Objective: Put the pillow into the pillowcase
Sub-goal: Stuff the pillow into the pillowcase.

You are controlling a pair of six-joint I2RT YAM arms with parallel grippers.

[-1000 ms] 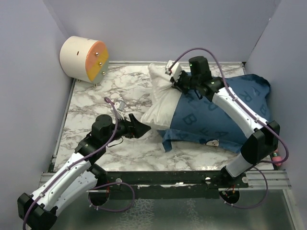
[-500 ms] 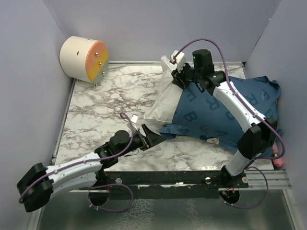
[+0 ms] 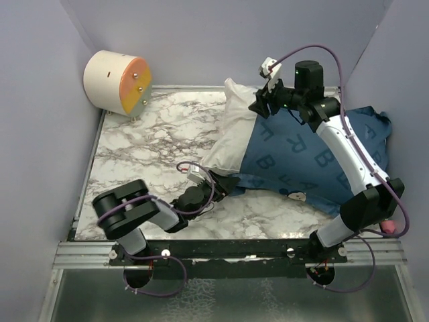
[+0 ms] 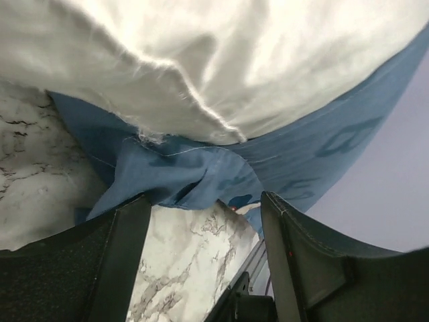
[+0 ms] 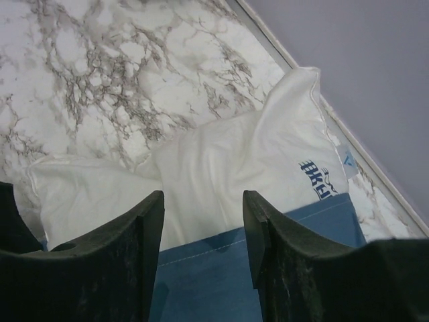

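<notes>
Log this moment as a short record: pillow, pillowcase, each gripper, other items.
pillow: white, partly inside the case, its left end sticking out
pillowcase: blue, printed, covering the pillow's right part
left gripper: open, low at the case's near hem, holding nothing
right gripper: open, above the pillow's far corner, holding nothing
other: cream cylinder at far left corner of marble table

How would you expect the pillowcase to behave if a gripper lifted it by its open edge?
The pillowcase would probably sag and fold: its hem already lies crumpled. It looks thin and light, draping over the pillow, so it likely drags rather than holds shape.
</notes>
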